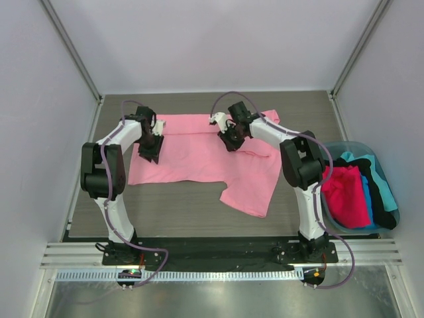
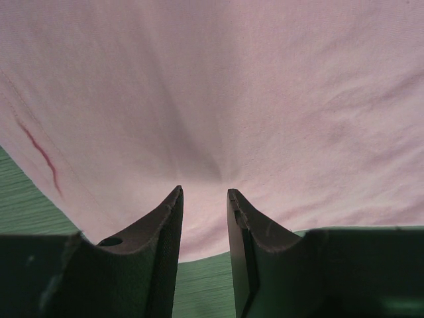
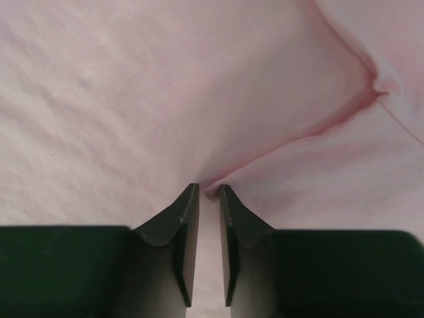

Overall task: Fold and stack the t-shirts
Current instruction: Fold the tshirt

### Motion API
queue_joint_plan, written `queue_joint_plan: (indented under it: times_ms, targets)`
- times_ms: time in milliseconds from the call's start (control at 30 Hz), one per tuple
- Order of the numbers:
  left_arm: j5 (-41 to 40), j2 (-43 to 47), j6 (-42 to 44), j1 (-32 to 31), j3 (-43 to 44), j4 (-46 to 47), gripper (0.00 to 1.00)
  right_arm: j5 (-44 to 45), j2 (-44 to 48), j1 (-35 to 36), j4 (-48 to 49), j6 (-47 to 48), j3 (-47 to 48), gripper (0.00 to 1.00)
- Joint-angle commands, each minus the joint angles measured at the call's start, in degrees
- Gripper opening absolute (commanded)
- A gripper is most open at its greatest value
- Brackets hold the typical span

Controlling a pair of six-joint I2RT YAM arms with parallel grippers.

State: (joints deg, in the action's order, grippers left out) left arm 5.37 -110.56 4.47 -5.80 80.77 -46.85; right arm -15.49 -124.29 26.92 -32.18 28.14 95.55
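Early stage, I judge. Light pink t-shirt [image 1: 199,159] lies spread on bench [image 1: 165,209], left of tub [image 1: 358,144]. My left jaws hover over its edge farthest from tub. My right jaws, nearly together, are over its crease nearer tub. Other t-shirts [image 1: 348,195] lie heaped in tub. No stack yet.

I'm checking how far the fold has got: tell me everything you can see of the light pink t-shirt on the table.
The light pink t-shirt is soft, plain, matte cloth, spread flat and mildly wrinkled on the grey table. Its far edge looks folded over in a band; a sleeve pokes out far right, a flap reaches toward the near right. The left claw hovers over its left edge, the right claw over a crease nearer the middle.
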Motion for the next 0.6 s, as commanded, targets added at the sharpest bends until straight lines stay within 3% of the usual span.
queue_joint_plan:
  times_ms: [0, 133, 267, 367, 567]
  targets:
    - [-0.27, 2.37, -0.25, 0.44, 0.7, 1.32, 0.34, 0.54, 4.84, 1.12, 0.72, -0.89, -0.1, 0.27]
    - [-0.71, 2.98, -0.08, 0.35, 1.23, 1.06, 0.34, 0.63, 8.26, 1.73, 0.81, -2.65, -0.36, 0.34]
    - [0.43, 5.0, 0.63, 0.53, 2.63, -0.34, 0.34, -2.16, 19.48, 3.05, 0.19, -3.09, -4.3, 0.34]
    - [1.84, 6.76, 1.51, 0.53, 4.12, -1.49, 0.37, -6.64, 27.23, 3.05, -1.04, -0.64, -13.95, 0.35]
    - [1.58, 7.29, 2.3, 1.41, 5.8, -2.63, 0.43, -6.31, 47.63, 3.14, -5.69, 13.94, -38.13, 0.37]
